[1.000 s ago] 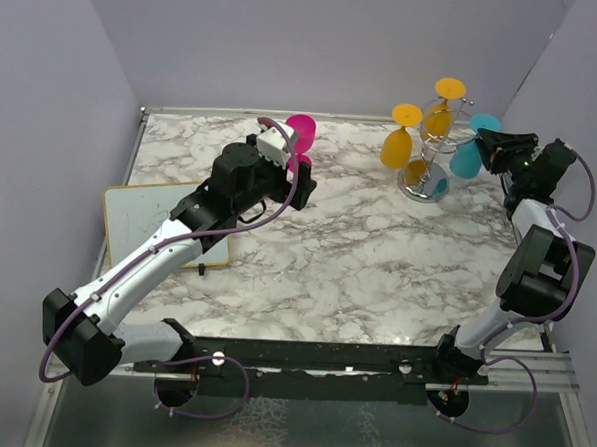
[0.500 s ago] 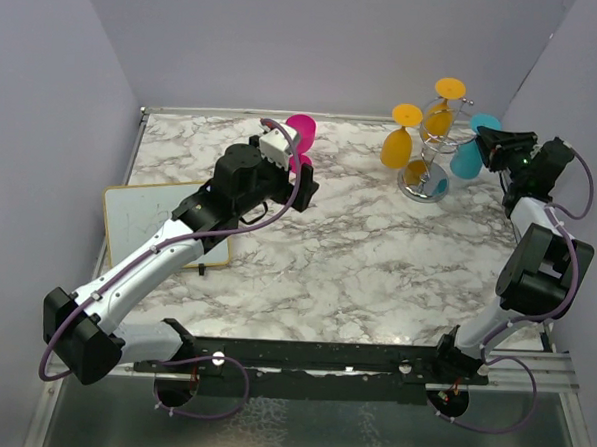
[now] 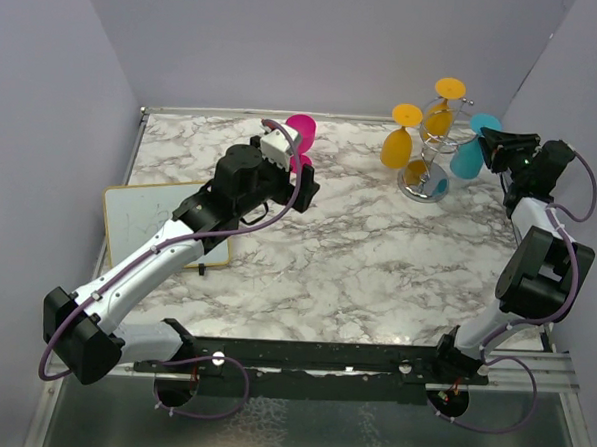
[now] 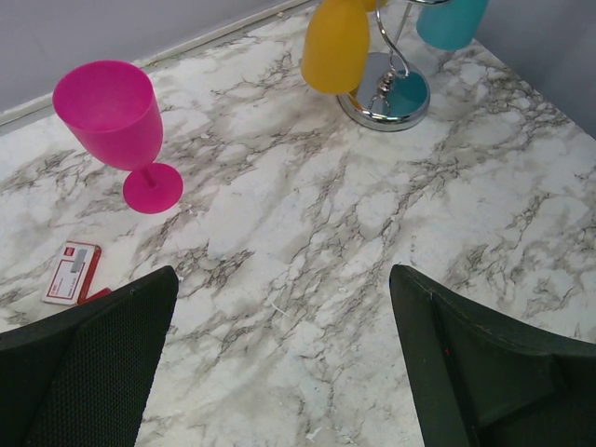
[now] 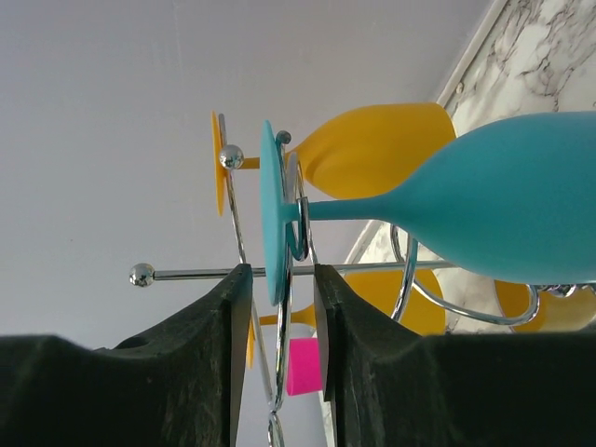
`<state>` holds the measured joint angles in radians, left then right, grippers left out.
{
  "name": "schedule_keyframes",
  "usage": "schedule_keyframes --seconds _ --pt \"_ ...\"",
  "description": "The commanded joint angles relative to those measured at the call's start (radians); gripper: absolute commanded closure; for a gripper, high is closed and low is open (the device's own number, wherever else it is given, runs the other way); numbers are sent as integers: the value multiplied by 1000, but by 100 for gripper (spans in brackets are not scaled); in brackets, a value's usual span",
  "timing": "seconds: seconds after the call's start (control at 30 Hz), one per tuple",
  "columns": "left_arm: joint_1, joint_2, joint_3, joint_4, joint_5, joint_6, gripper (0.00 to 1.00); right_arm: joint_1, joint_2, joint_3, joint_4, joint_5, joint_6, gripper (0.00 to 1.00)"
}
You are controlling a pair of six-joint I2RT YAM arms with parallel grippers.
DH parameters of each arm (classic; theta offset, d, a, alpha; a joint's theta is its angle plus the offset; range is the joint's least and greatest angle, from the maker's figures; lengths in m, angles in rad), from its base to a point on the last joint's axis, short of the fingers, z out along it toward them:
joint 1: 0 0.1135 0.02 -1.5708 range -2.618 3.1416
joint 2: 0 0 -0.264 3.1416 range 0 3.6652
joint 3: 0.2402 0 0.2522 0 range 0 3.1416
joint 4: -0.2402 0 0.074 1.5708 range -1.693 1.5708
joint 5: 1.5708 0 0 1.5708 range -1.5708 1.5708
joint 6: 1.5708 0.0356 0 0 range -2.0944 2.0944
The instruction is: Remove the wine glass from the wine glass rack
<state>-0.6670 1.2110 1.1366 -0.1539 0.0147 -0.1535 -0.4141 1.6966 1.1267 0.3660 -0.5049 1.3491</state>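
Upper right, our right hand [image 3: 488, 141] straddles the teal wine glass [image 3: 465, 160] at its foot to unhook it from the rack [image 3: 424, 188] — narrowed, whether pinching we cannot tell.

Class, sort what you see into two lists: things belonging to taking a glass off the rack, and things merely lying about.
Job: wine glass rack, teal wine glass hanging on it, right gripper straddling its foot.
Lying about: pink glass standing upright, yellow glasses on the rack, red-and-white card, white board.

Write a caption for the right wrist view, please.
Right gripper straddling the foot of the teal wine glass, which hangs on the wine glass rack.
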Motion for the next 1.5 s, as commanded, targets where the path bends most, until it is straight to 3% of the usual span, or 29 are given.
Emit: schedule_keyframes --seconds 0.0,0.6,1.1,1.47 --pt "-8 -4 20 -3 10 10 1 -2 -19 33 -2 27 0 67" --pt "-11 -7 19 -3 17 11 1 -3 -30 41 -10 47 16 78" --pt "-14 -5 17 1 27 8 1 -3 -50 48 -43 38 45 98" --pt "-15 -7 15 5 31 4 1 -16 -48 91 -71 44 63 99"
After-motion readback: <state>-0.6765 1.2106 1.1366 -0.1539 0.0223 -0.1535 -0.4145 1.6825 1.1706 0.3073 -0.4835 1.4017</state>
